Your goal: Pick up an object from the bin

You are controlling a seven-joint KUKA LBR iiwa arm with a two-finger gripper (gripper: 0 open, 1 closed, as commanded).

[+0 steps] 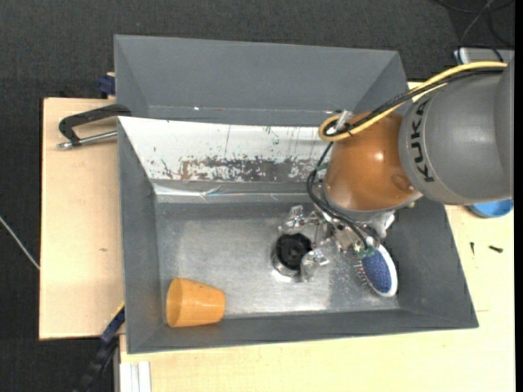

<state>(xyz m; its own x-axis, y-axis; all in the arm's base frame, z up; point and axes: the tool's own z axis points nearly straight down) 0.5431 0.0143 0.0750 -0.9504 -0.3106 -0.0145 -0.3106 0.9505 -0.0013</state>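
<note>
the silvery metal claw [304, 256] is low over the floor of the grey metal bin [245, 80], in its right-hand half, below the arm's rounded orange wrist cover [364, 170]. a small black round thing [290, 250] lies right at the claw's left side, touching or all but touching its metal parts; whether it is gripped cannot be told, nor whether the claw stands wide or narrow. just right of the claw, partly under the wrist, lies an oval blue brush with a white rim [378, 272], close to the bin's right wall. an orange plastic cup [194, 303] lies on its side well apart, in the near left corner.
</note>
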